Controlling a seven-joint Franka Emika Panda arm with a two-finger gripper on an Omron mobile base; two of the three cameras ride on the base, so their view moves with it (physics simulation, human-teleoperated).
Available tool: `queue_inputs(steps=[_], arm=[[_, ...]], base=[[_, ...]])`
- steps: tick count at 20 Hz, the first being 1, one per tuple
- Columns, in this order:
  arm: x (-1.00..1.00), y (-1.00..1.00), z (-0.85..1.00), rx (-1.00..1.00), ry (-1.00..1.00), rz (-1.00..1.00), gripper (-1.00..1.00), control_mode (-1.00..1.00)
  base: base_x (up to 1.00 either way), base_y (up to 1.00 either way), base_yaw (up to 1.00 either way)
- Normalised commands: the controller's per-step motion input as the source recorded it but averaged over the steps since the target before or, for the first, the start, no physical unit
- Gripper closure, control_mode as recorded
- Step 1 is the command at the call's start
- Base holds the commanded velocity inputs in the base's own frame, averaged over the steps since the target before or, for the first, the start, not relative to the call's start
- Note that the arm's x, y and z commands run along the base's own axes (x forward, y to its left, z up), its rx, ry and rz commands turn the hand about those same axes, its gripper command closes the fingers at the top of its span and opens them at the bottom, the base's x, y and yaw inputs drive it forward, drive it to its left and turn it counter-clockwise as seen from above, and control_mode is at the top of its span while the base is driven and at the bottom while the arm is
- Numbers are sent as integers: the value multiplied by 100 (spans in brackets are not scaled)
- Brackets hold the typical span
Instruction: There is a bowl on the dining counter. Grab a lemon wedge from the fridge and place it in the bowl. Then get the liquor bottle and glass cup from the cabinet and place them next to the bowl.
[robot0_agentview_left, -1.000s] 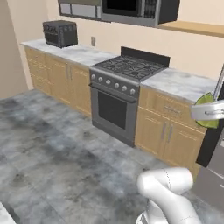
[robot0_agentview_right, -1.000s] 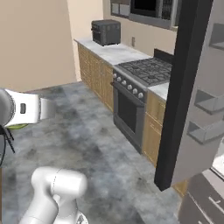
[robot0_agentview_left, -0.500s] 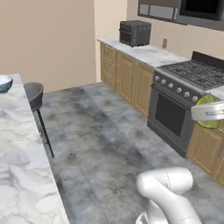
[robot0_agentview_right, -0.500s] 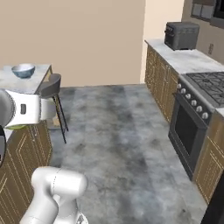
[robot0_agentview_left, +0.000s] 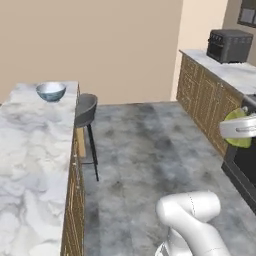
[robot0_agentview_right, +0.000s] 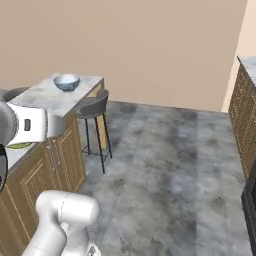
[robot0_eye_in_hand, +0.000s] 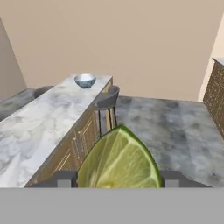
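- The claw (robot0_eye_in_hand: 118, 180) grips a lemon wedge (robot0_eye_in_hand: 119, 159) between its two dark fingertips (robot0_eye_in_hand: 61, 179), the jaws standing fairly wide around the fruit; in the hand view the pale green cut face is toward the camera, with the darker rind along the right edge.
- In the left base view the wedge shows as a yellow-green slice at the right edge, partly behind the white hand, above the floor and in front of the wooden base cabinets (robot0_agentview_left: 202, 97).
- The dining desk (robot0_agentview_left: 35, 145), a long white-grey veined marble top over light wood doors, runs along the left side.
- A small blue-grey bowl (robot0_agentview_left: 51, 91) sits near the far end of that desk, upright, well apart from the claw.
- A dark grey bar stool (robot0_agentview_left: 86, 111) on thin black legs stands just beside the desk, near the bowl's end.
- A black toaster oven (robot0_agentview_left: 230, 45) rests on the far marble counter at the upper right.
- Grey mottled floor (robot0_agentview_right: 170, 165) lies between the desk and the cabinets.
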Motion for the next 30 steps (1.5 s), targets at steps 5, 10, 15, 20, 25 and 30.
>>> queue_inputs(steps=[5, 10, 15, 20, 25, 30], arm=[[0, 0, 0, 0, 0, 0, 100, 100], [0, 0, 0, 0, 0, 0, 100, 100], [0, 0, 0, 0, 0, 0, 100, 100], [0, 0, 0, 0, 0, 0, 100, 100], [0, 0, 0, 0, 0, 0, 100, 100], [0, 0, 0, 0, 0, 0, 100, 100]], base=[[81, -44, 60], [76, -39, 64], [66, -52, 59], [60, -63, 53], [46, -78, 47], [48, -79, 45]])
